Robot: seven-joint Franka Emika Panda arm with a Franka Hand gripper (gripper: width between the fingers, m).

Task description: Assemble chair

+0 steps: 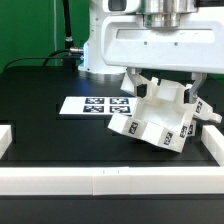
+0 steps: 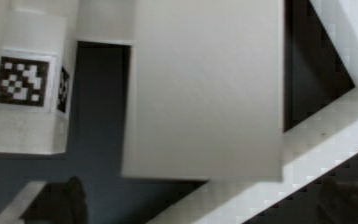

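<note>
Toward the exterior view's right, close to the border rail [image 1: 214, 150] on that side, the chair [image 1: 160, 118] sits half built on the black surface [image 1: 40, 90]. It is a cluster of chunky white tagged parts, tipped over at an angle rather than standing square. The marker board [image 1: 95, 105] lies flat beside it, toward that view's left.

My jaws hang over the upper part of the cluster with a dark finger on either side, so they stand wide apart. From these pictures I cannot tell whether the pads press on the plastic or just straddle it. The wrist view is filled by a broad flat white panel [image 2: 202, 90] with a tagged block [image 2: 30, 85] next to it, which tells me little more.

I judge the parts to be rigid, light moulded plastic with smooth faces, so likely slippery under a shallow pinch. The pegged joints may come loose if I twist or lever them.

I would take hold across a thick flat-sided section near the middle of the mass, with the pads square on parallel faces. I would keep off the thin ribs and the tags.
</note>
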